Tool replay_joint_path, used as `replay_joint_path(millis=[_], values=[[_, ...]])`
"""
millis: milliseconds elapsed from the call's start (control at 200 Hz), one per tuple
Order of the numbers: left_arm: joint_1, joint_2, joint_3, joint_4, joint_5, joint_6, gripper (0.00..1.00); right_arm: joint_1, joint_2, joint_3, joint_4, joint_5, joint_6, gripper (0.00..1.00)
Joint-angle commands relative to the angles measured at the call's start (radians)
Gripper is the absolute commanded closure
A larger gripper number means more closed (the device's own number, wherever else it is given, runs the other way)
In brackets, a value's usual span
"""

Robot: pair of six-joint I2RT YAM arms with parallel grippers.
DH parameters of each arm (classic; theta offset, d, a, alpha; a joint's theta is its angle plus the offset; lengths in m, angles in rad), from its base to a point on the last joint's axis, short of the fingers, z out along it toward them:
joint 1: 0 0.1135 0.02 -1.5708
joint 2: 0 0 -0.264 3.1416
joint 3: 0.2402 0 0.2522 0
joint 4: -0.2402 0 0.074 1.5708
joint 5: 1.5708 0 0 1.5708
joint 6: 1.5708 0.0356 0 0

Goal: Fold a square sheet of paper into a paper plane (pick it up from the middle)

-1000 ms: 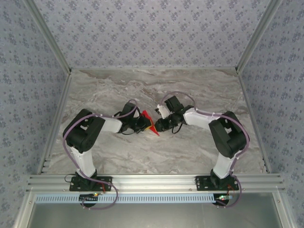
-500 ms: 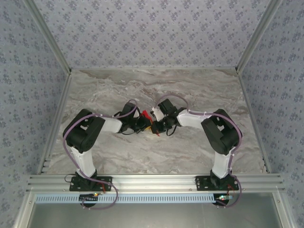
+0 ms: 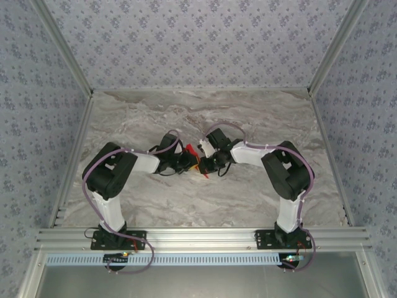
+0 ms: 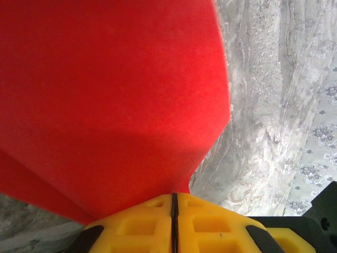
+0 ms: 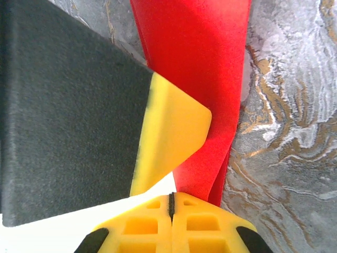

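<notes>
Grey marble table [image 3: 260, 118], floral wallpaper all round. The red paper plane [image 4: 105, 95] is held mid-frame, pinched from both sides. Left gripper [image 4: 174, 203]: jaws clenched on the paper, which fans out up-frame. Right gripper [image 5: 170, 199]: jaws clamped on it too, the paper's long axis running straight toward the top edge, layers showing.
</notes>
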Motion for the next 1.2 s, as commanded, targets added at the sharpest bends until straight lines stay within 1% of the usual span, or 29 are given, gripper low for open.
replay_joint_path(millis=[0,440,600,749,869,954,1199], values=[[0.002,0.079,-0.010,-0.099,-0.098,0.023,0.90,-0.013,0.027,0.017,-0.057,0.030,-0.015,1.00],[0.002,0.076,-0.008,-0.104,-0.098,0.030,0.91,-0.028,0.056,0.015,-0.079,0.049,-0.021,1.00],[0.004,0.063,0.002,-0.101,-0.087,0.053,0.90,-0.033,0.067,-0.002,-0.078,0.043,-0.021,1.00],[0.005,-0.009,0.030,-0.075,-0.050,0.116,0.89,-0.040,0.072,-0.016,-0.075,0.031,-0.019,1.00],[0.001,-0.104,0.025,-0.077,-0.071,0.165,0.87,-0.042,0.074,-0.022,-0.071,0.023,-0.013,1.00],[-0.011,-0.136,0.013,-0.088,-0.083,0.181,0.87,-0.043,0.075,-0.022,-0.068,0.015,-0.011,1.00],[-0.054,-0.089,0.012,-0.091,-0.101,0.174,0.89,-0.046,0.078,-0.029,-0.060,0.002,0.001,1.00]])
